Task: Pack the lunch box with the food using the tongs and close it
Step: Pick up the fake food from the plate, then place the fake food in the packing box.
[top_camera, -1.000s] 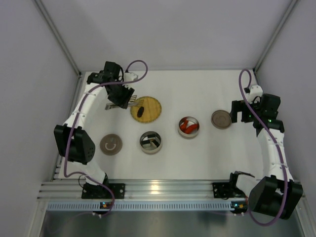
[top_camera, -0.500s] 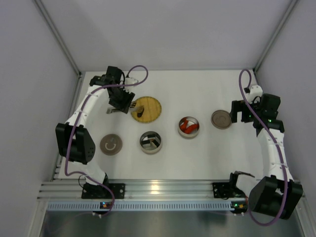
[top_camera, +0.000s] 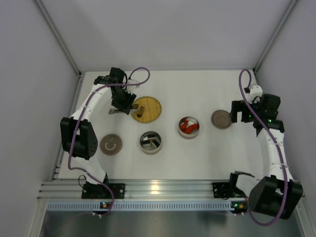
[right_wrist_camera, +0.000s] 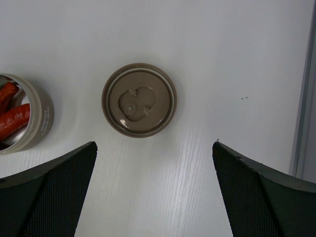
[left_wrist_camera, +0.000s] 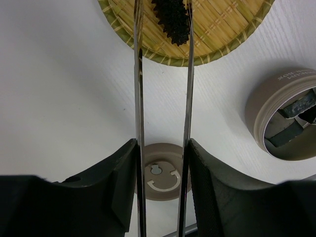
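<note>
My left gripper (left_wrist_camera: 162, 144) (top_camera: 123, 102) is shut on the tongs (left_wrist_camera: 139, 98), one black finger pressing on each thin silver arm. The tongs reach out over the round woven plate (left_wrist_camera: 222, 29) (top_camera: 153, 109). Their tips stand on either side of a dark spiky food piece (left_wrist_camera: 173, 19) (top_camera: 140, 111); I cannot tell whether they touch it. One round beige lunch box tin (top_camera: 150, 142) (left_wrist_camera: 257, 111) holds dark-wrapped pieces. The other tin (top_camera: 188, 127) (right_wrist_camera: 42, 116) holds red-orange pieces (right_wrist_camera: 12, 116). My right gripper (right_wrist_camera: 154, 145) (top_camera: 238, 112) hangs open and holds nothing, just short of a beige lid (right_wrist_camera: 139, 99).
A second beige lid (top_camera: 111, 144) (left_wrist_camera: 158, 173) lies at the near left, below the left gripper's fingers in the wrist view. The right lid (top_camera: 220, 119) lies beside the red-filled tin. Grey walls close in the table on three sides.
The left arm has lowered the tongs a little, onto the plate and around the dark piece. The tongs' arms have drawn slightly closer. The right arm has not moved.
</note>
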